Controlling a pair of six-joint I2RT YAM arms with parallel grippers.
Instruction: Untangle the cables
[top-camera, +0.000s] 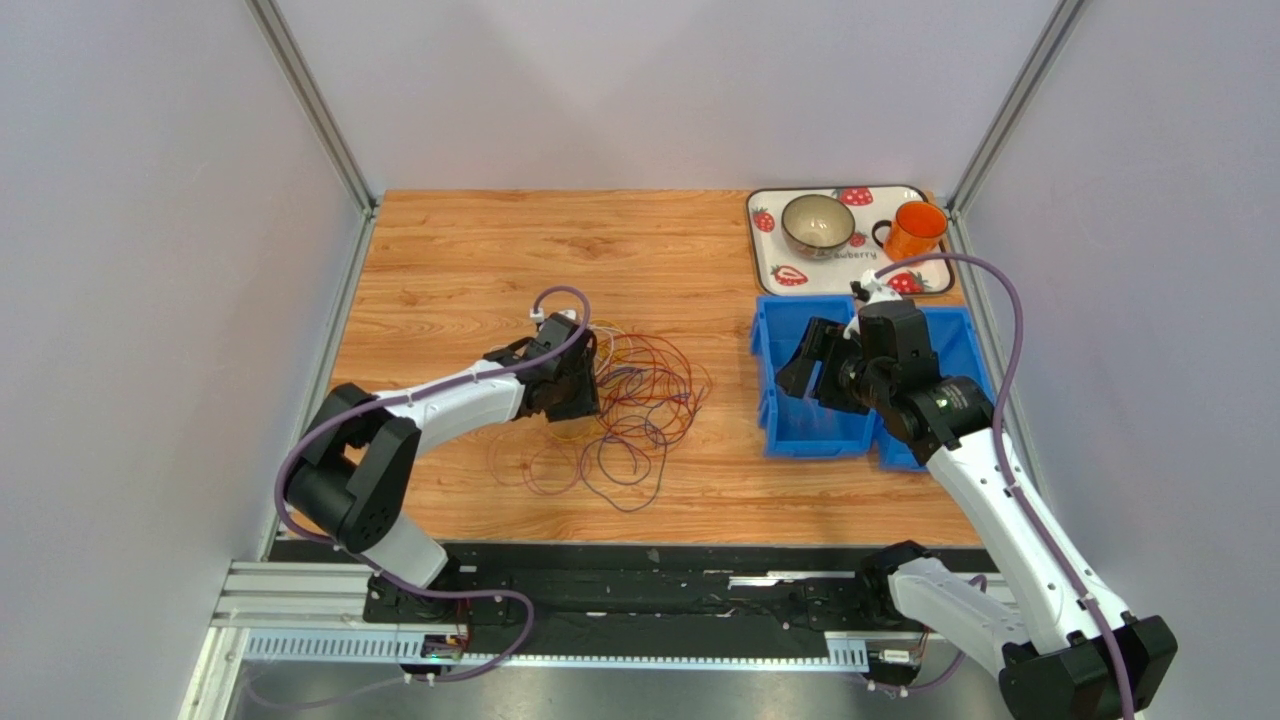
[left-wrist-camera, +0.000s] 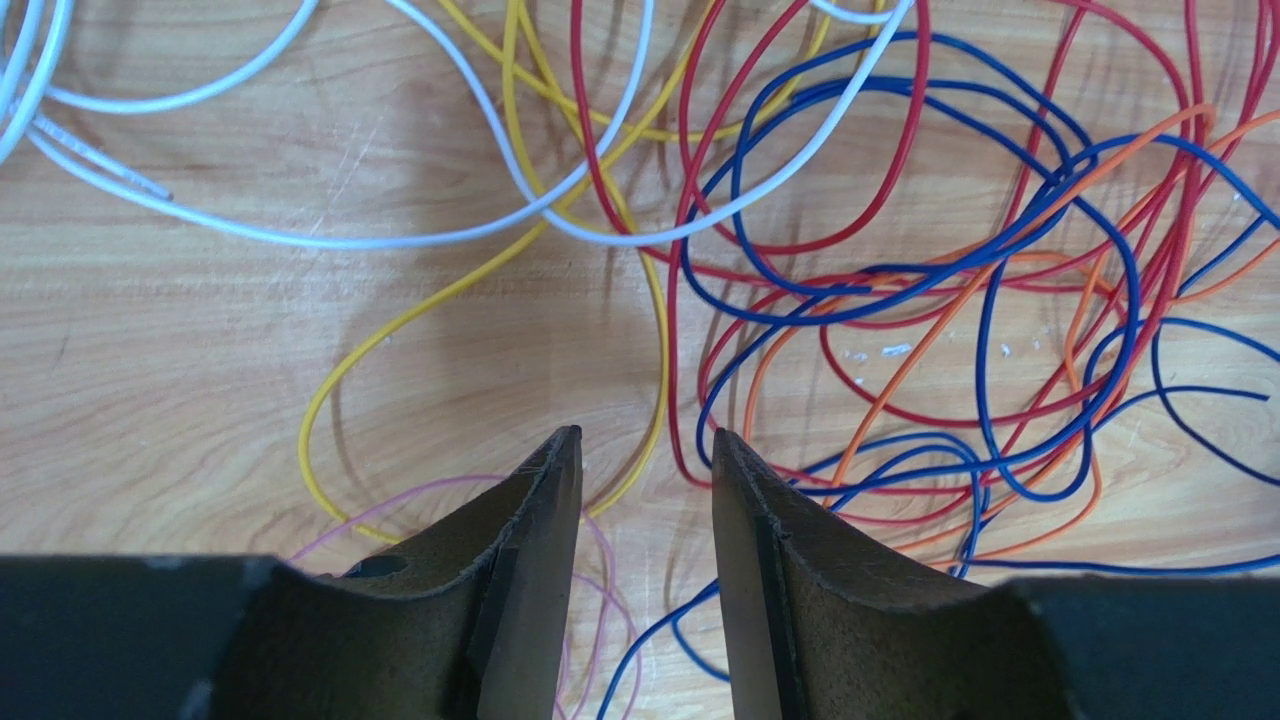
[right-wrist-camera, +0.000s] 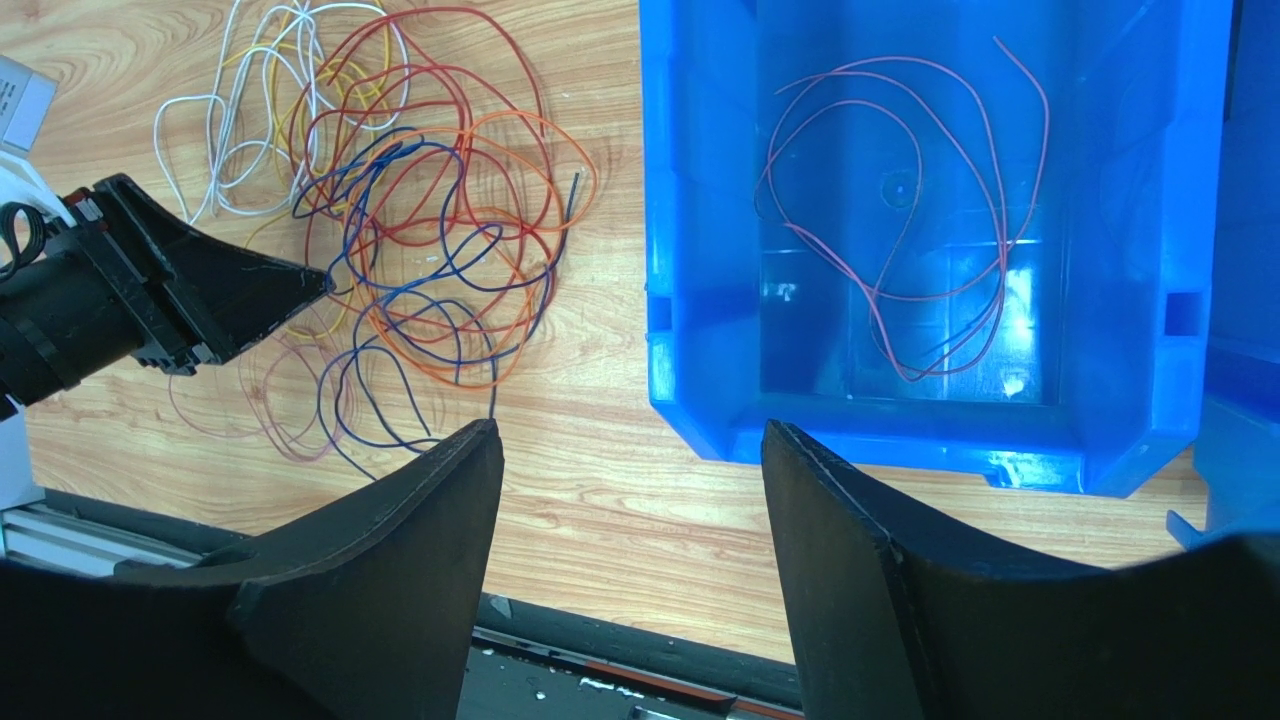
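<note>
Left wrist view: the left fingers (left-wrist-camera: 519, 585) stand apart, gripping nothing, with the yellow wire (left-wrist-camera: 305, 443) of the cables (left-wrist-camera: 932, 285) running between their tips on the surface (left-wrist-camera: 181, 375). Closing there may also catch the pink wire (left-wrist-camera: 451, 483) and tighten the tangle. The right fingers (right-wrist-camera: 406, 570) hang open and empty above the blue bin (right-wrist-camera: 676, 225).

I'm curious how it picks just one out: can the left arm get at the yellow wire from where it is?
Probably yes. The left end effector hangs open right over a loop of the yellow wire, with nothing covering it there, though a red wire runs close beside it.
</note>
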